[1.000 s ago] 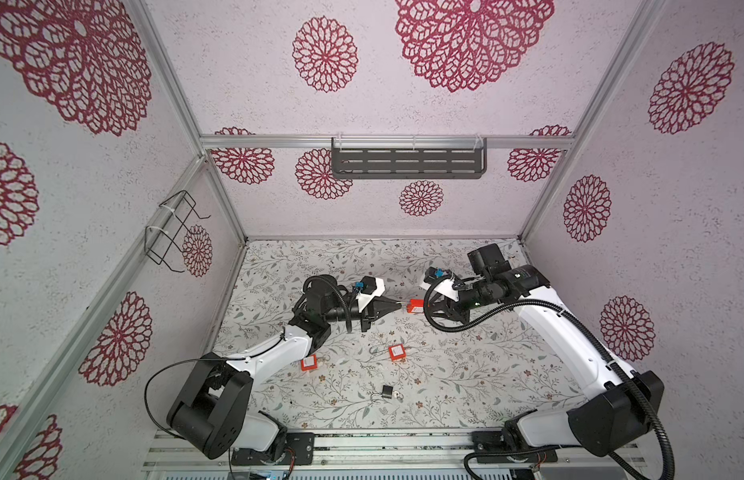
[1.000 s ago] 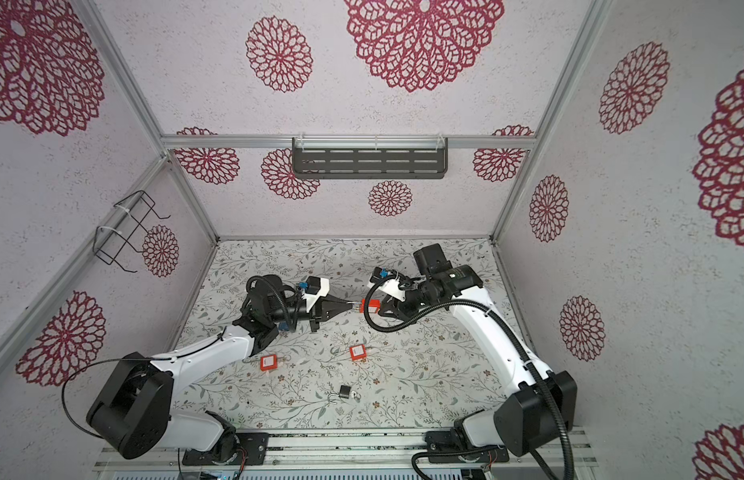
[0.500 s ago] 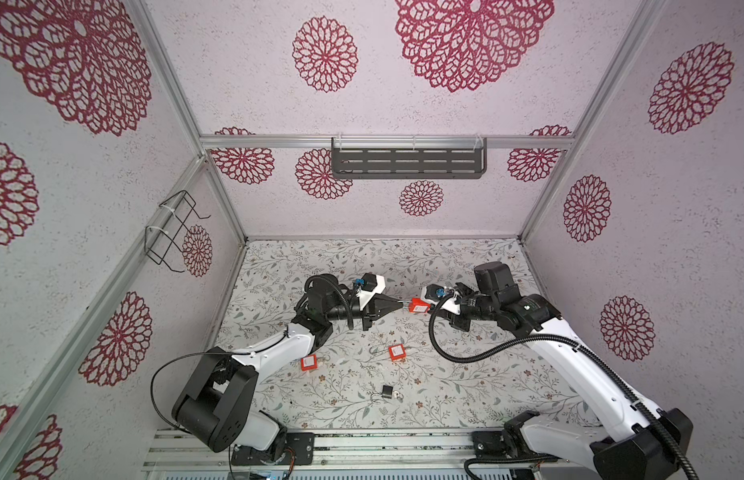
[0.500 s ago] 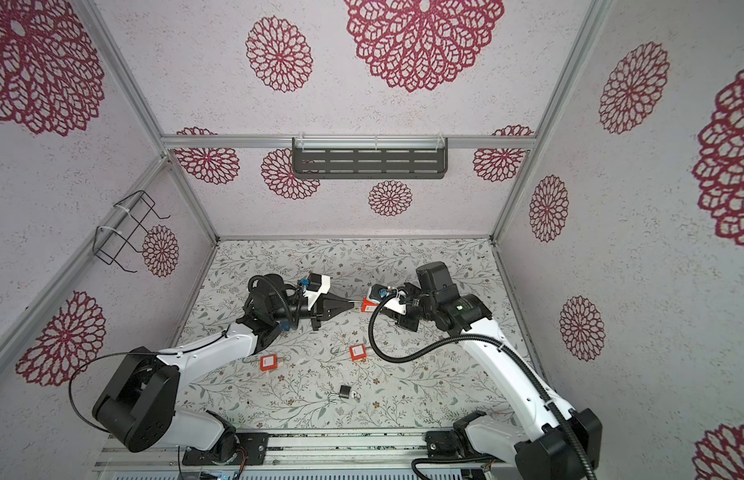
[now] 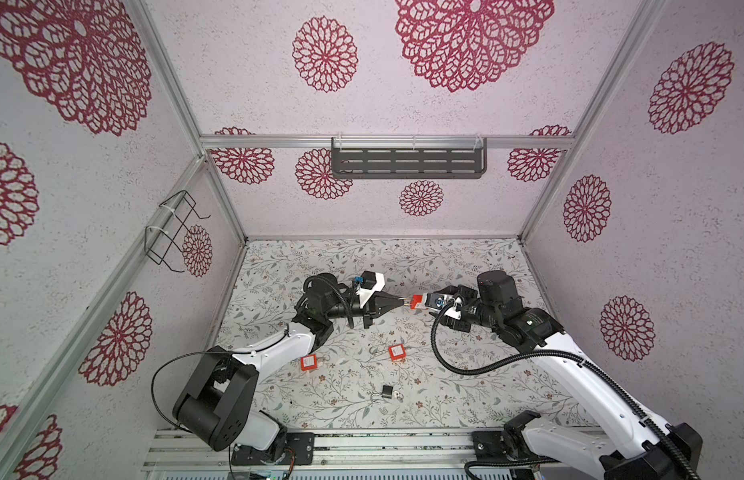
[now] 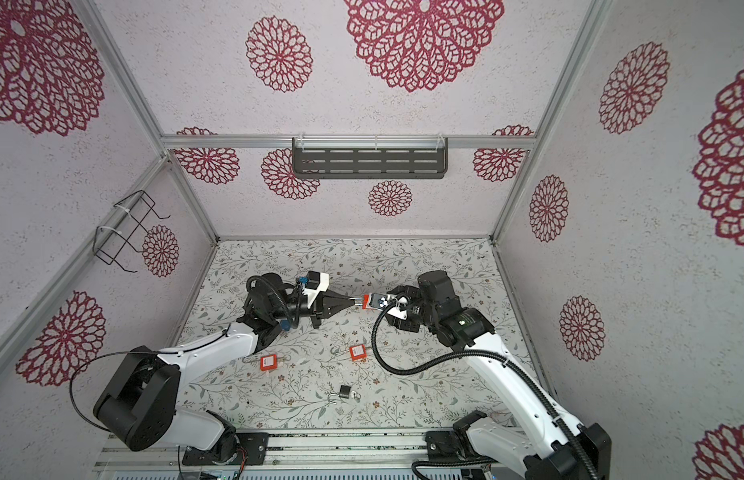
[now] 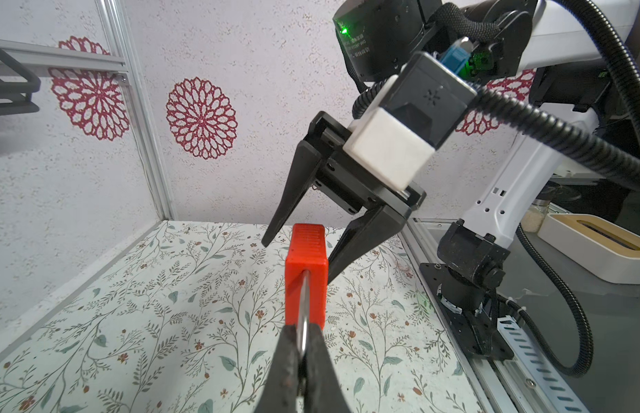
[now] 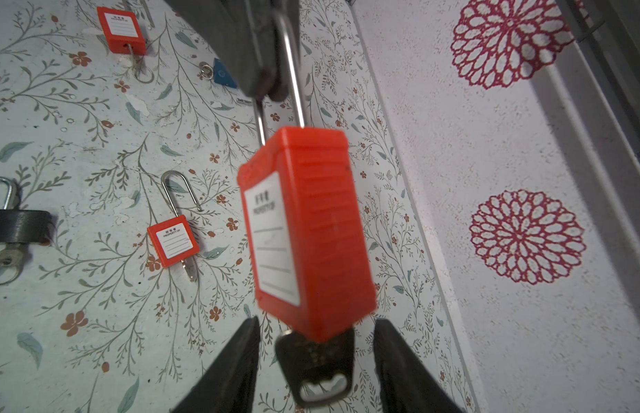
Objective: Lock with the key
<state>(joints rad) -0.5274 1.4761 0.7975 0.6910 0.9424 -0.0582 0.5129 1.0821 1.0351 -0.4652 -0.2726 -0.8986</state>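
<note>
step in hand: key-turn stage, by my judgement. the key (image 8: 316, 361) sits in the base of the red padlock (image 8: 311, 232), which hangs in the air between the two arms, above the worktop (image 5: 278, 266).
left gripper (image 7: 303, 343): closed tight on the shackle (image 7: 304, 304) and carrying the whole padlock by it.
right gripper (image 8: 317, 321): open, jaws standing either side of the key's head and touching neither key nor body in the right wrist view.
shackle state: cannot tell whether both legs are seated in the body.
next move, as judged: the right gripper should close squarely on the flat head of the key and turn about the key's own axis, while the left holds firm.
risk noted: the padlock is held by the shackle alone, so an off-axis twist may swing the body or slip the key.
other locks: two more red padlocks (image 5: 308, 363) (image 5: 396, 353) and a black padlock (image 5: 386, 390) with its own key lie on the worktop, well apart from the work.
wall shelf (image 5: 407, 164): on the back wall; nothing shows in it, though its inside is only partly seen.
wire basket (image 5: 170, 232): on the side wall; nothing seen inside.
</note>
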